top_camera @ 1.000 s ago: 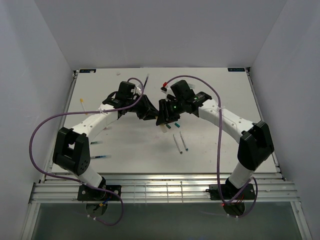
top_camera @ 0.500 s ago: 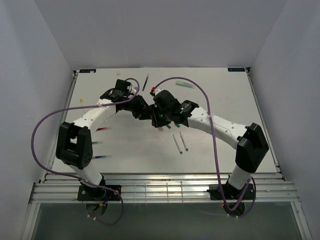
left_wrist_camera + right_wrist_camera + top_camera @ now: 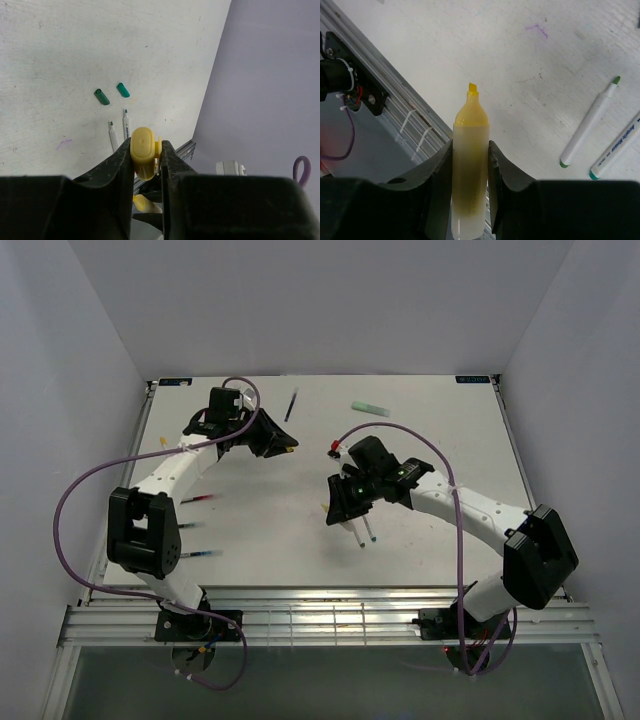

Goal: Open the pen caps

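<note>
Separately: left end effector [image 3: 146, 151], yellow cap [image 3: 143, 156]; right end effector [image 3: 470, 147], highlighter [image 3: 470, 122].

Between the fingers of the left gripper [image 3: 146, 146] sits the highlighter cap [image 3: 143, 159]. Ahead of it on the table [image 3: 60, 50] lie one pen cap [image 3: 102, 97] and, just right of it, another pen cap [image 3: 123, 90] — two uncapped pens [image 3: 112, 137] lie between them and the fingertips. The right gripper [image 3: 470, 145] holds the highlighter barrel [image 3: 470, 170] pointing forward; the pens lie side by side to its right.
</note>
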Robot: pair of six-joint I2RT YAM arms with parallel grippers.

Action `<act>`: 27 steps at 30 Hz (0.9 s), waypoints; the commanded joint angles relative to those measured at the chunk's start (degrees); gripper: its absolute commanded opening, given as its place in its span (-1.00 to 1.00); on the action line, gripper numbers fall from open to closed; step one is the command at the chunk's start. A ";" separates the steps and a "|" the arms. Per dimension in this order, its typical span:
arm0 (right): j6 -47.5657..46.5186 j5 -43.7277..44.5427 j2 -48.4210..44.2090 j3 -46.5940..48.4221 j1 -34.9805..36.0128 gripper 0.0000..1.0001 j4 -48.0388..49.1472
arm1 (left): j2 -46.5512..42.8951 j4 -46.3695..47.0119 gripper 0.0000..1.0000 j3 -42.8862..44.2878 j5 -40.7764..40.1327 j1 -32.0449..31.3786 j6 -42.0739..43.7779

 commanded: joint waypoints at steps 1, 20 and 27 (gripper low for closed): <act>0.23 -4.09 0.65 0.74 0.16 -0.85 3.67 | -2.93 1.91 -1.00 -1.46 -1.21 -0.63 2.17; -0.12 16.33 11.82 -3.21 0.42 -0.85 3.40 | 9.80 1.99 -0.99 -1.64 -2.53 -9.15 4.99; -0.12 16.15 13.22 -5.58 0.42 -0.75 5.25 | 12.88 4.98 -0.90 -3.14 -1.91 -9.68 4.37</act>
